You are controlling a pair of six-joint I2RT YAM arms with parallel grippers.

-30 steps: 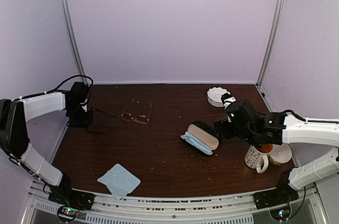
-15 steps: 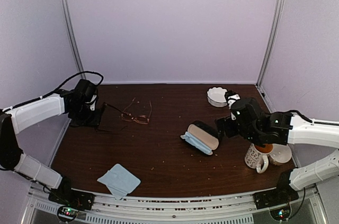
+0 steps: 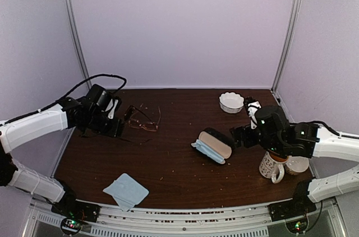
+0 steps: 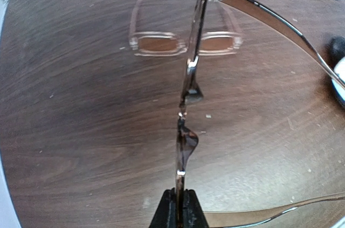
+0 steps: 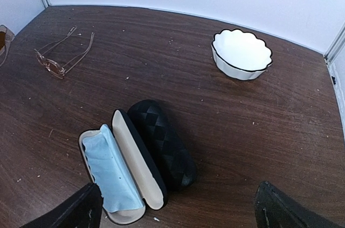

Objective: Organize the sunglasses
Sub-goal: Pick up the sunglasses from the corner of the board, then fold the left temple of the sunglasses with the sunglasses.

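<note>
My left gripper [image 4: 179,206] [image 3: 115,127] is shut on the dark-framed sunglasses [image 4: 187,140], pinching the frame edge-on so the lenses stand upright above the table and the arms spread to the right. Just beyond them the copper-framed sunglasses [image 4: 186,43] [image 3: 145,122] [image 5: 58,60] lie unfolded on the table. Over at the right, my right gripper [image 5: 180,214] [image 3: 239,135] hangs open and holds nothing, just right of the open black glasses case [image 5: 161,147] [image 3: 214,144]. A light-blue cloth [image 5: 110,171] lies in the case's cream-lined half.
A white scalloped bowl [image 3: 231,102] [image 5: 241,53] sits at the back right. A patterned mug [image 3: 271,166] and a second cup [image 3: 298,163] stand under the right arm. Another light-blue cloth [image 3: 126,190] lies near the front edge.
The left arm has swung right and inward with the dark sunglasses, bringing them beside the copper pair. The right arm has drawn back slightly to the right, still open.
</note>
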